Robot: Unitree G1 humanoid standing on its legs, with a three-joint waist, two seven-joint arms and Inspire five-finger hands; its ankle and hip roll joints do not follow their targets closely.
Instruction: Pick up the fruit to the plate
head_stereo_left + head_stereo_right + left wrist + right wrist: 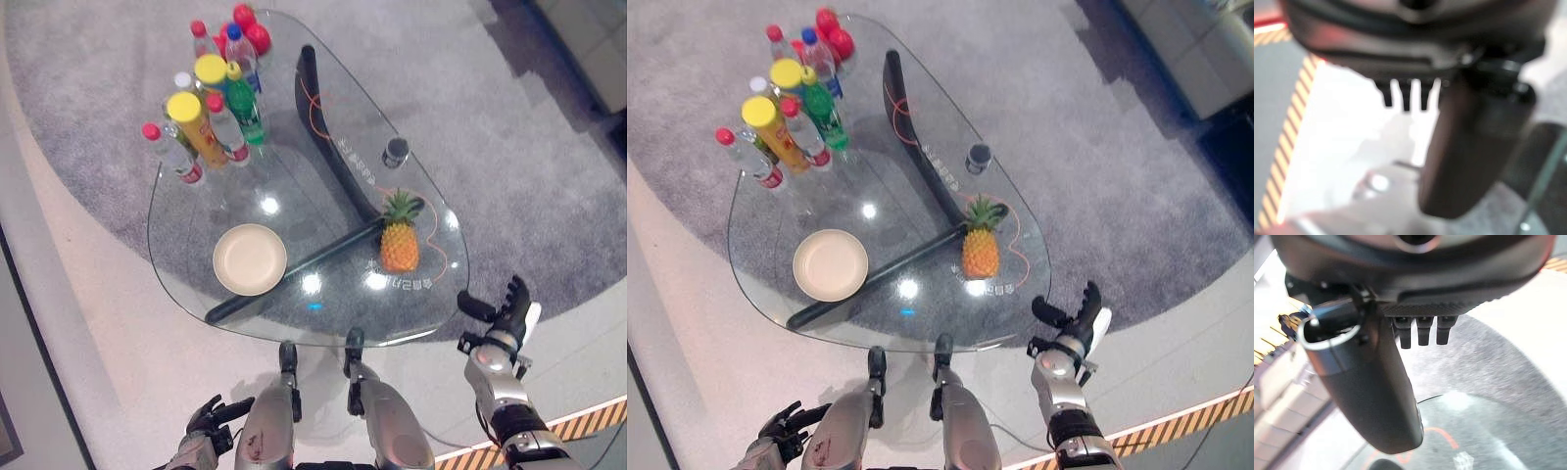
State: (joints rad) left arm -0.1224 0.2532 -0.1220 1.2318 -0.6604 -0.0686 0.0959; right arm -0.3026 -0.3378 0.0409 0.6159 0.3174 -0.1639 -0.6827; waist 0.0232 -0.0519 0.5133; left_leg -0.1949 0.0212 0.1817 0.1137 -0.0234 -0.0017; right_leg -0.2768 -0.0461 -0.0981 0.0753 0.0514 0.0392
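Standing upright on glass table [323, 117]: pineapple [399, 245], beside plate [250, 258].

Pale lettering on the glass table [294, 157], by its dark base, too small to read

On the glass worktop [431, 294]: one pineapple [399, 245], one cream plate [250, 258], one small dark cup [396, 151], two yellow-lidded canisters [196, 127], roughly five plastic bottles [245, 108], a few red fruits [250, 29] clustered together.
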